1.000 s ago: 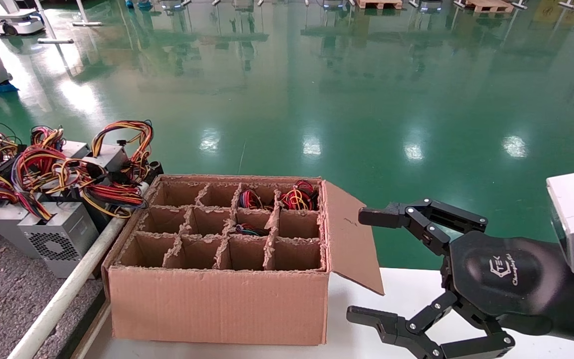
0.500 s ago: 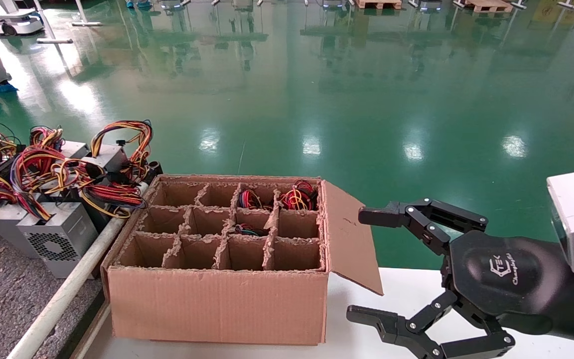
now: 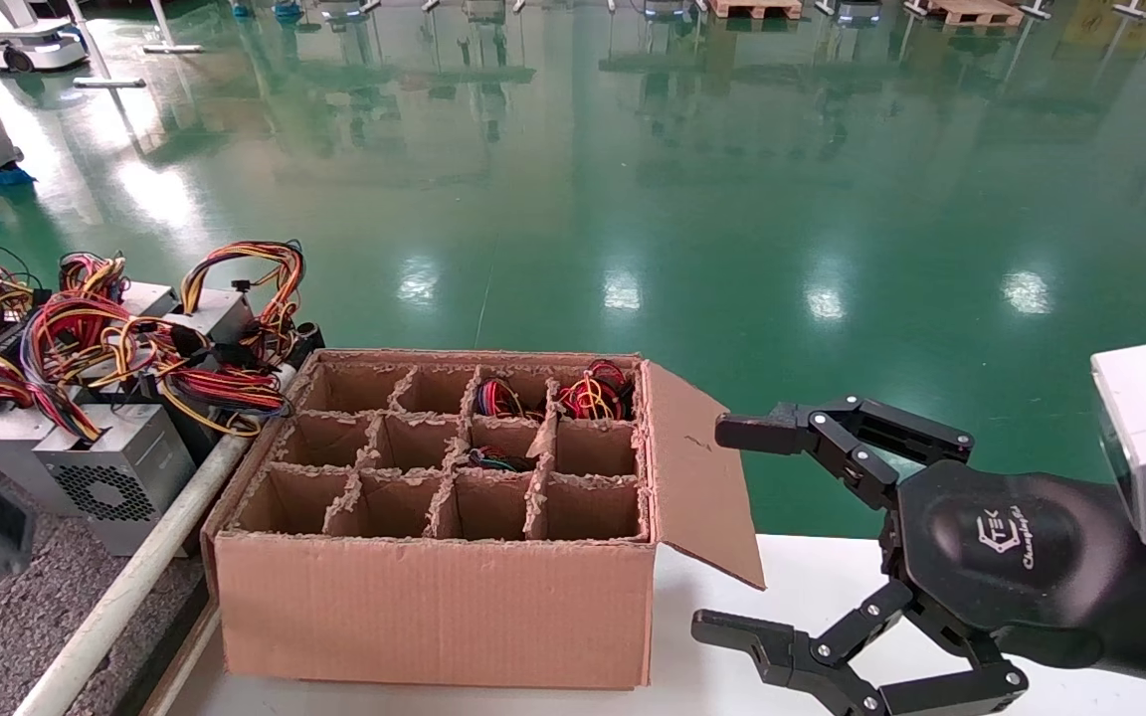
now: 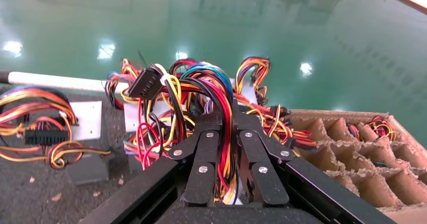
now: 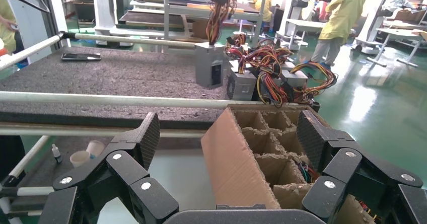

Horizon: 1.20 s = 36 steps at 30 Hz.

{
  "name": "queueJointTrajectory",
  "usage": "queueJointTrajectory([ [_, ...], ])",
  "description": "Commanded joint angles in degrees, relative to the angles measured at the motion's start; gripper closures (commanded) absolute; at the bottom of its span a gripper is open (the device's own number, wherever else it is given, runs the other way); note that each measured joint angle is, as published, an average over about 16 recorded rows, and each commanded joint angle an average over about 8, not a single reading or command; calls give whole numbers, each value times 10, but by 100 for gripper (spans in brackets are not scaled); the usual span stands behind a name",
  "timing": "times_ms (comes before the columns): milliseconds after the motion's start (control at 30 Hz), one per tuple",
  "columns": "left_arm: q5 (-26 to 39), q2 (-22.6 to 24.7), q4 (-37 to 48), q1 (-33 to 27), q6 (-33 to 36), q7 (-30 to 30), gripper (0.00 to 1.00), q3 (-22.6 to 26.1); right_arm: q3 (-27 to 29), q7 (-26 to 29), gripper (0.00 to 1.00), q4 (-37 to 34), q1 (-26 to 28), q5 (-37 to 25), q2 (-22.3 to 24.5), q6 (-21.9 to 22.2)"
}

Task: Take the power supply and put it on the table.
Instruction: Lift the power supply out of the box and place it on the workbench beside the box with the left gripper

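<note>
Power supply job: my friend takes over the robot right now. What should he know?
Left gripper: shut on the wire bundle of the power supply, which hangs over the table next to the other supplies.
Right gripper: open, idle over the white tabletop beside the cardboard box.
Done: the supply is out of the box and over the felt.
Left: whether it touches the felt yet cannot be told. Lower it, then let go.

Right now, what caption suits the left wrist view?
Left tool shut on a power supply's red, yellow and orange wire bundle above the grey felt table.
</note>
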Motion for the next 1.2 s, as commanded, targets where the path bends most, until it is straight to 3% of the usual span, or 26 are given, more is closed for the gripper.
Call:
queueJointTrajectory([
  [33,-2,-1,3,9,0,4,100,-1,0,0,0,0,0,0,0,0],
  [267,-18,7,26,38,-29,25,100,-11,0,0,0,0,0,0,0,0],
  [633,-56,53,75,66,-153,68,100,-38,0,0,0,0,0,0,0,0],
  [1200,-70,88,134,77,-150,101,100,-49,0,0,0,0,0,0,0,0],
])
